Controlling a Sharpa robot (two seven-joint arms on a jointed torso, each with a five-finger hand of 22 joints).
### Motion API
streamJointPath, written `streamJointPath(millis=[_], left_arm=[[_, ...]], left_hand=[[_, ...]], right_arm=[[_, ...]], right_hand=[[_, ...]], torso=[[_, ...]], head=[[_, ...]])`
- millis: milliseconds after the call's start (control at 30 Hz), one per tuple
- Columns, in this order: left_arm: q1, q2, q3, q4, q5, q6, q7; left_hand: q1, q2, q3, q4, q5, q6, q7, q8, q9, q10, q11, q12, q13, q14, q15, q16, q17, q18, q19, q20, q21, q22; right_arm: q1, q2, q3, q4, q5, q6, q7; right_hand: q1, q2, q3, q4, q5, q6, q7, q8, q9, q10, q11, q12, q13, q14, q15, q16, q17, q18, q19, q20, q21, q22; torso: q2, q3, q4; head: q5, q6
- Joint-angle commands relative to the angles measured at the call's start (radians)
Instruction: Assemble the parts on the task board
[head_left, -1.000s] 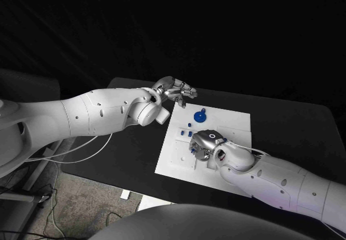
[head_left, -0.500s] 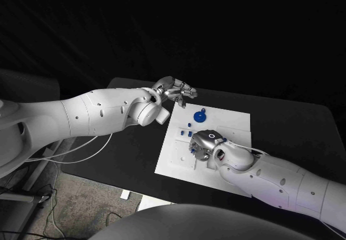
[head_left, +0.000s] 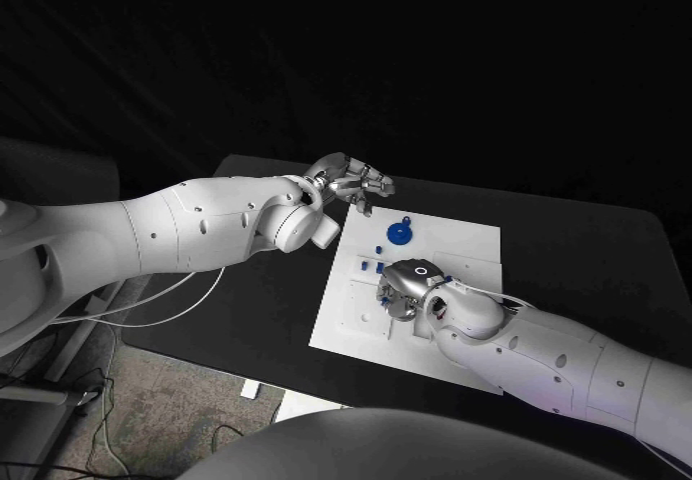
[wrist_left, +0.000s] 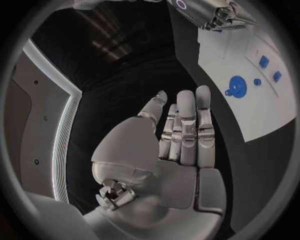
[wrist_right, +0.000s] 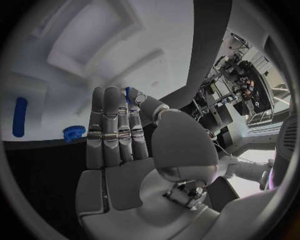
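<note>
Right robot hand (head_left: 414, 288) low over task board (head_left: 462, 245) middle, seems to pinch a small blue part (wrist_right: 127, 93) at thumb. Left robot hand (head_left: 351, 183) empty, fingers straight, off board's far corner. Blue disc part (head_left: 400, 234) near. Advice: align before pressing.

A black desk (head_left: 577, 240) stands before darkness; grey speckled floor (head_left: 159, 390) with white cables (head_left: 144, 300) lies below it.

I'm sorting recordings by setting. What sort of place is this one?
Probably a robotics lab or test cell. A white task board carrying small blue parts, like the round blue gear-like part, lies on a black table against a dark backdrop, and the right wrist view shows cluttered equipment racks behind.
</note>
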Motion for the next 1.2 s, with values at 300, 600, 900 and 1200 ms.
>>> streamJointPath(millis=[300, 600, 900, 1200], left_arm=[[0.001, 0.003, 0.001, 0.003, 0.006, 0.014, 0.004], [0.001, 0.003, 0.001, 0.002, 0.006, 0.016, 0.003], [0.001, 0.002, 0.001, 0.002, 0.006, 0.015, 0.002], [0.001, 0.0, 0.001, 0.0, 0.006, 0.016, 0.001]], left_hand=[[-0.001, -0.001, -0.001, 0.003, -0.001, -0.001, 0.0, -0.004, 0.001, -0.001, 0.004, -0.002, 0.0, 0.004, 0.002, -0.005, 0.001, 0.012, 0.004, 0.001, -0.007, 0.011], [-0.002, -0.002, -0.002, 0.004, -0.002, -0.002, 0.001, -0.004, 0.001, -0.002, 0.004, -0.002, 0.0, 0.004, 0.003, -0.006, 0.002, 0.011, 0.005, 0.002, -0.008, 0.011], [-0.002, -0.002, -0.003, 0.004, -0.002, -0.004, 0.001, -0.005, 0.001, -0.004, 0.005, -0.002, 0.0, 0.003, 0.003, -0.006, 0.002, 0.012, 0.005, 0.002, -0.008, 0.011], [-0.002, -0.002, -0.003, 0.004, -0.002, -0.004, 0.001, -0.005, 0.001, -0.004, 0.005, -0.002, 0.0, 0.003, 0.003, -0.006, 0.002, 0.012, 0.005, 0.002, -0.008, 0.011]], right_arm=[[-0.003, 0.003, -0.002, 0.0, 0.004, 0.107, -0.024], [-0.003, 0.004, -0.002, 0.0, 0.022, 0.093, -0.02], [-0.003, 0.002, -0.003, -0.002, 0.062, 0.03, -0.007], [0.005, -0.019, -0.002, 0.025, 0.076, -0.05, -0.008]], right_hand=[[-0.006, 0.011, -0.007, -0.003, 0.028, 0.001, 0.001, 0.003, 0.001, -0.002, 0.002, 0.004, 0.001, -0.006, -0.004, -0.007, -0.004, 0.009, 0.002, 0.003, -0.011, 0.013], [-0.023, -0.001, -0.043, 0.006, 0.095, -0.019, 0.008, 0.002, -0.004, -0.03, 0.008, 0.004, 0.0, -0.016, 0.001, -0.015, -0.012, 0.001, -0.001, 0.008, -0.017, 0.022], [-0.048, -0.045, -0.195, 0.043, 0.114, -0.185, 0.034, 0.002, -0.036, -0.253, 0.069, 0.005, -0.002, -0.024, 0.04, -0.01, -0.03, 0.015, 0.016, 0.044, -0.066, -0.035], [0.038, -0.077, -0.329, 0.131, 0.133, -0.222, 0.028, 0.001, -0.037, -0.327, 0.086, 0.004, -0.002, -0.035, 0.051, 0.004, -0.07, 0.015, 0.062, 0.056, -0.076, -0.264]], torso=[[-0.001, 0.0, -0.0008], [0.0, 0.0014, -0.0015], [-0.001, 0.0011, -0.0021], [-0.002, 0.0013, -0.0023]], head=[[0.007, 0.0], [0.008, 0.0], [0.003, 0.0], [-0.003, 0.0]])
